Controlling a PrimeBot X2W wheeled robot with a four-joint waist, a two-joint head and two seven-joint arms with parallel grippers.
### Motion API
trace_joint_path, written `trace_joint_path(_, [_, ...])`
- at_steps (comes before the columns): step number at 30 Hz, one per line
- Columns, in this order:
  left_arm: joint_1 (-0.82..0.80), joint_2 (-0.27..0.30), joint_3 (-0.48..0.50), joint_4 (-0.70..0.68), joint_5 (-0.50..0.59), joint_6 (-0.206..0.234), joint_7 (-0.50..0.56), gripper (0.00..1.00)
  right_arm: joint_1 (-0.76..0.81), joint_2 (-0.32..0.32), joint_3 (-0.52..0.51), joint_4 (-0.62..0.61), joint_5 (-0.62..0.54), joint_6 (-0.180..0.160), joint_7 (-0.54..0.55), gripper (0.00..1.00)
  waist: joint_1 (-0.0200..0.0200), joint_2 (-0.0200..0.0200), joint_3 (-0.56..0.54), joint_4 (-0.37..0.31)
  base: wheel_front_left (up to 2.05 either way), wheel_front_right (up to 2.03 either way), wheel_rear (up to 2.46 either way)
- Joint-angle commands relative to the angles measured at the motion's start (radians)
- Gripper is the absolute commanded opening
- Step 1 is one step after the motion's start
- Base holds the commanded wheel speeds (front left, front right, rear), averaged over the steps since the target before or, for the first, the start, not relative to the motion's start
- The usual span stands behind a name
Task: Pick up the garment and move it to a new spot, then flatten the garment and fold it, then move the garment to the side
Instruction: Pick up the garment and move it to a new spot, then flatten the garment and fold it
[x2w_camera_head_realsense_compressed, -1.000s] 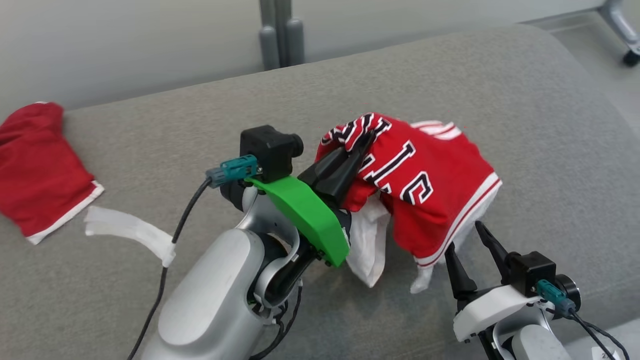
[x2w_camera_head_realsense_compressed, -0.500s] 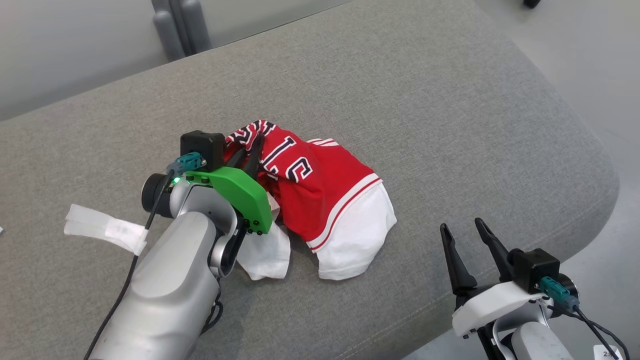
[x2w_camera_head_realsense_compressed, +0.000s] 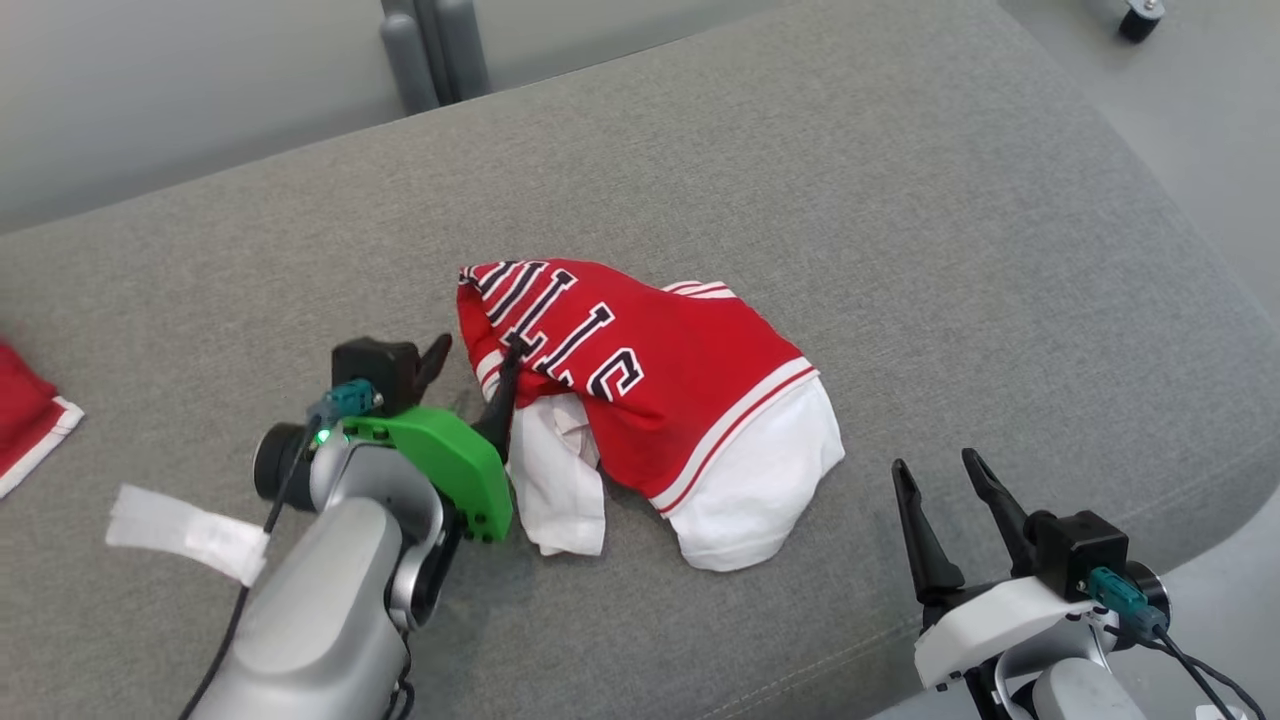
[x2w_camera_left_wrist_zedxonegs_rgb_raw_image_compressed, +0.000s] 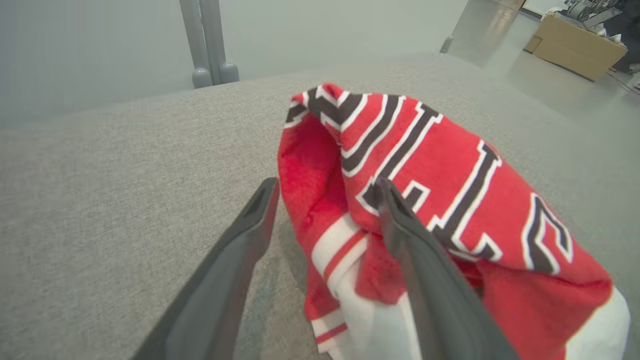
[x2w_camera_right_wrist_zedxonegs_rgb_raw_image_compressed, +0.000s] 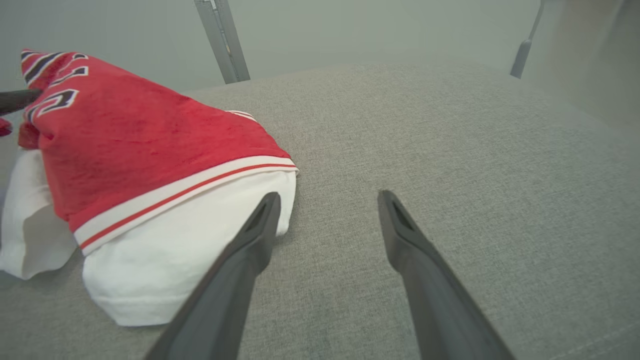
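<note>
The garment (x2w_camera_head_realsense_compressed: 660, 390), a red jersey with black-and-white letters and white parts, lies crumpled on the grey cushion (x2w_camera_head_realsense_compressed: 900, 230). My left gripper (x2w_camera_head_realsense_compressed: 475, 365) stands open at the garment's left edge, one finger against the red cloth and the other over bare cushion. In the left wrist view the garment (x2w_camera_left_wrist_zedxonegs_rgb_raw_image_compressed: 440, 200) bulges past the right finger (x2w_camera_left_wrist_zedxonegs_rgb_raw_image_compressed: 415, 245), with its edge lying between the jaws. My right gripper (x2w_camera_head_realsense_compressed: 945, 480) is open near the cushion's front right, apart from the garment. From the right wrist the garment (x2w_camera_right_wrist_zedxonegs_rgb_raw_image_compressed: 130, 165) lies to the left of the fingers (x2w_camera_right_wrist_zedxonegs_rgb_raw_image_compressed: 250, 245).
A strip of white tape (x2w_camera_head_realsense_compressed: 185, 520) is stuck on my left arm's cable. A second red cloth (x2w_camera_head_realsense_compressed: 25, 425) peeks in at the left edge. Grey posts (x2w_camera_head_realsense_compressed: 435, 50) stand behind the cushion. The cushion's rounded front right edge (x2w_camera_head_realsense_compressed: 1215, 480) drops to the floor.
My left gripper was shut on the garment's top and has opened; the garment has dropped and spread onto the cushion. The head camera has also shifted. My right gripper stays open.
</note>
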Motion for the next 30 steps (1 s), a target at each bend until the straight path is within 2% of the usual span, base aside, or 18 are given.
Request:
trace_joint_path(1, [0.058,0.020,-0.014,-0.052,0.003,0.011,0.026,1.00,0.010,-0.002,0.001,-0.003,-0.009,0.000,-0.003,1.00,0.0000,-0.0001,-0.020,0.040,0.00,0.00,0.00])
trace_joint_path(4, [0.140,0.048,-0.027,-0.162,-0.006,0.034,0.065,1.00,0.011,-0.002,0.002,-0.002,-0.014,0.000,-0.003,1.00,0.0000,-0.0001,-0.019,0.059,0.00,0.00,0.00])
trace_joint_path(8, [0.221,0.051,-0.057,-0.303,-0.015,0.048,0.112,1.00,0.012,-0.002,0.005,-0.003,-0.024,0.000,-0.003,1.00,0.0000,-0.0001,-0.013,0.079,0.00,0.00,0.00])
trace_joint_path(13, [0.240,0.035,-0.089,-0.383,-0.009,0.063,0.136,1.00,-0.009,-0.002,0.020,-0.002,-0.025,0.000,-0.003,1.00,0.0000,-0.0001,0.000,0.077,0.00,0.00,0.00])
trace_joint_path(23, [0.158,0.044,-0.079,-0.329,0.036,0.102,0.130,1.00,-0.016,-0.002,0.035,0.005,0.000,0.000,-0.003,1.00,0.0000,-0.0001,0.021,0.026,0.00,0.00,0.00])
trace_joint_path(30, [0.145,0.056,-0.073,-0.278,0.025,0.095,0.125,1.00,-0.004,-0.002,0.027,0.002,0.009,0.000,-0.003,1.00,0.0000,-0.0001,0.026,0.005,0.00,0.00,0.00])
